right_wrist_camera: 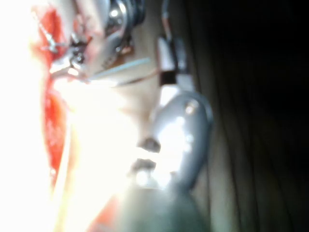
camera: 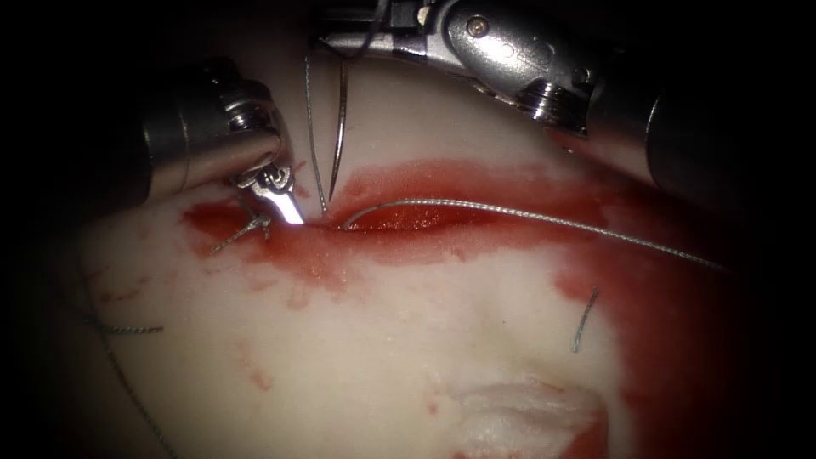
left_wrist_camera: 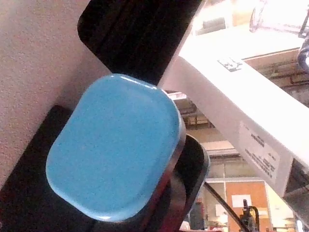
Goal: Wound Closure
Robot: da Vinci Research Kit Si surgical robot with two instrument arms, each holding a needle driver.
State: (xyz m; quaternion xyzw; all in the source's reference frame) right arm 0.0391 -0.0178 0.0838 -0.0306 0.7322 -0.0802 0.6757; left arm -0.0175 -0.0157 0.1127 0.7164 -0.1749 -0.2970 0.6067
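The cut (camera: 408,218) runs across the tissue (camera: 382,340), wet with red fluid. My right tool (camera: 333,41) reaches in from the upper right, jaws shut on the curved needle (camera: 341,127) near its thread end. The needle hangs down with its tip at the cut's far edge near the left end; whether it pierces the tissue I cannot tell. Thread (camera: 311,127) drops beside the needle. My left tool (camera: 289,208) has shut jaws resting on the tissue at the cut's left end, holding nothing I can make out. In the right wrist view, the right tool (right_wrist_camera: 166,55) carries the needle (right_wrist_camera: 120,67).
A long thread (camera: 527,217) leaves the cut and trails off to the right. Tied thread with short tails (camera: 242,234) lies left of the cut. A cut end of thread (camera: 585,319) lies at lower right, more loose thread (camera: 127,328) at far left.
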